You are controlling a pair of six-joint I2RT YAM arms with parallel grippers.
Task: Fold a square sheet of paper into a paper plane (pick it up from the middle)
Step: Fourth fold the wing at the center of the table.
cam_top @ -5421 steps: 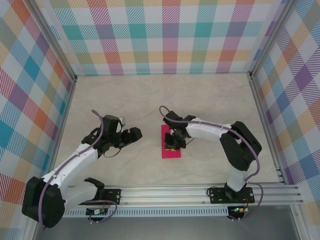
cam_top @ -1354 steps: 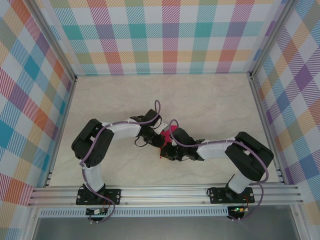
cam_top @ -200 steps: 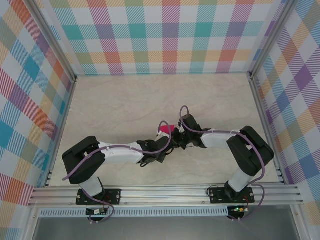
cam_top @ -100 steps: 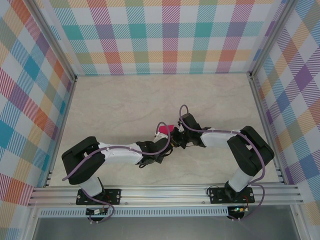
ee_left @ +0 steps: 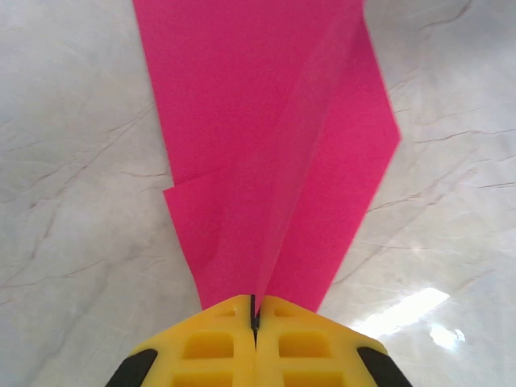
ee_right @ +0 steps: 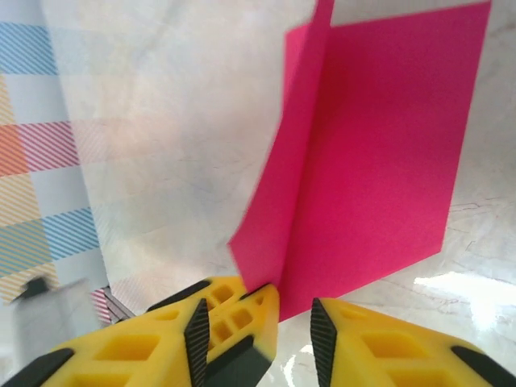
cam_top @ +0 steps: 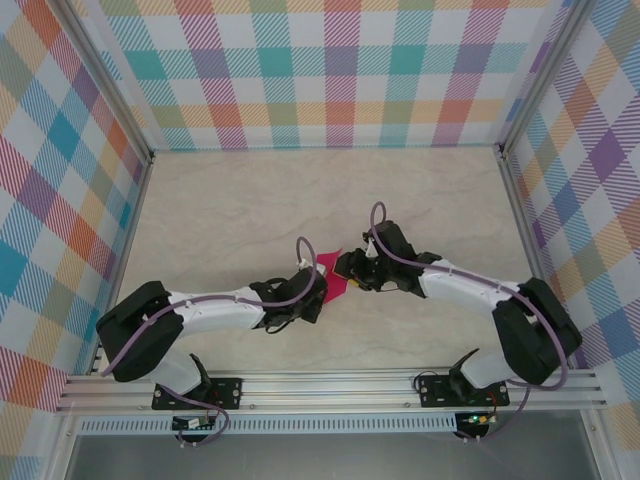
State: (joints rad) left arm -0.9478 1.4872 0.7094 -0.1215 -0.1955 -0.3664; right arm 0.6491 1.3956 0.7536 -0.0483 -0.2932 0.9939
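The magenta-pink paper [cam_top: 334, 271] is partly folded, with a raised centre crease and angled flaps. It is held just above the table's middle. In the left wrist view the paper [ee_left: 266, 145] runs away from my left gripper [ee_left: 255, 310], whose yellow fingers are shut on its near end along the crease. My left gripper [cam_top: 319, 287] reaches it from the left. My right gripper [cam_top: 349, 268] faces it from the right and stands open. In the right wrist view the paper [ee_right: 379, 161] rises ahead of the right gripper [ee_right: 256, 313]. A yellow fingertip block, apparently the left gripper's, lies between the jaws at the paper's corner.
The beige marbled table [cam_top: 250, 200] is fenced by plaid walls [cam_top: 340, 70] on three sides. An aluminium rail [cam_top: 330, 385] carrying both arm bases runs along the near edge. Both forearms lie low across the table's near half.
My left gripper has closed on the paper. My right gripper has opened and let go of it. Both arms have shifted, and the paper sits slightly lower in the top view.
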